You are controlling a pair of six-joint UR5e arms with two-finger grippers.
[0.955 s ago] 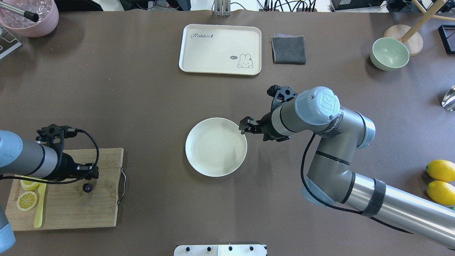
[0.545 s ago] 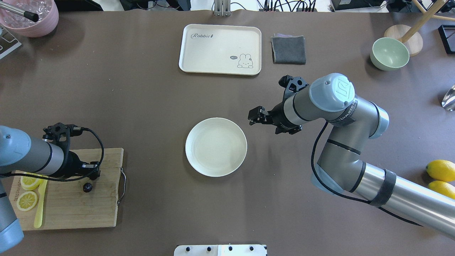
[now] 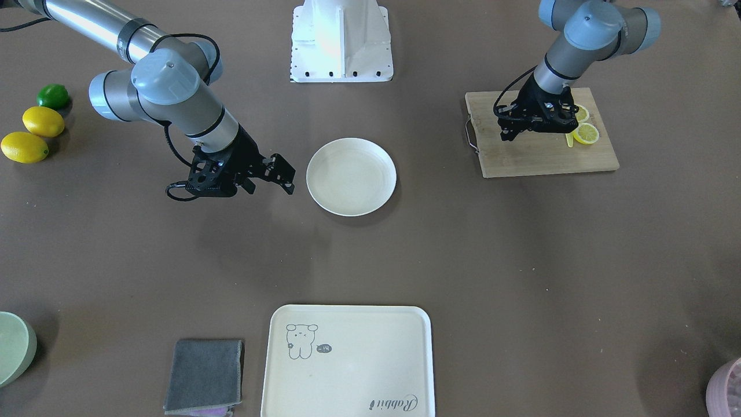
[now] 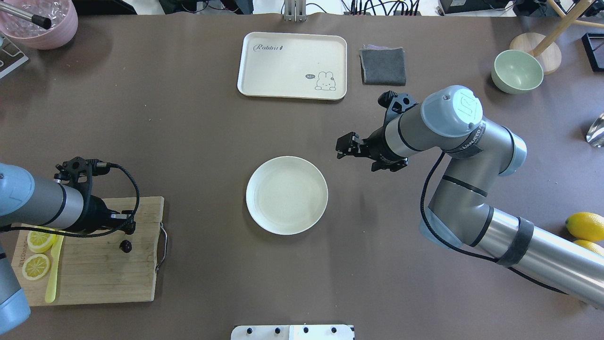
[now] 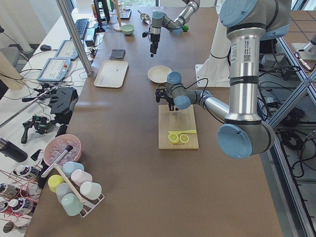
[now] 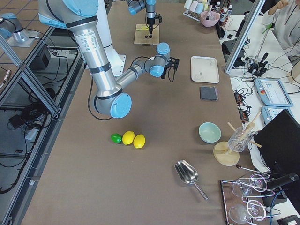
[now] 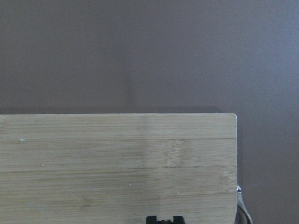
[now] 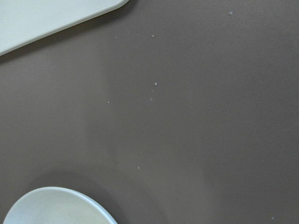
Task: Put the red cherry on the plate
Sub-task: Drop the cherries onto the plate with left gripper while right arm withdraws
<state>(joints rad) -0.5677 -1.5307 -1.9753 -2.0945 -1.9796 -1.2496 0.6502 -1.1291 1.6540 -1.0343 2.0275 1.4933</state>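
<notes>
The red cherry (image 4: 125, 246), a small dark blob, is held in my left gripper just over the bamboo cutting board (image 4: 94, 278) at the table's left. My left gripper (image 4: 127, 242) points down. In the left wrist view its fingertips (image 7: 152, 219) stand close together at the bottom edge, over the board (image 7: 117, 163). In the front-facing view the gripper (image 3: 505, 134) hides the cherry. The cream plate (image 4: 287, 195) lies bare in the middle. My right gripper (image 4: 340, 147) hangs open and holds nothing, up and to the right of the plate, whose rim (image 8: 56, 207) shows in the right wrist view.
Two lemon slices (image 4: 37, 264) and a yellow tool (image 4: 52, 274) lie at the board's left end. A rabbit tray (image 4: 292, 65), a grey cloth (image 4: 383, 66) and a green bowl (image 4: 517, 71) line the far side. Whole lemons (image 4: 585, 225) sit at the right edge.
My right gripper has drawn back from the plate's rim, up and to the right. My left gripper shifted a little right over the board, and the cherry moved right with it.
</notes>
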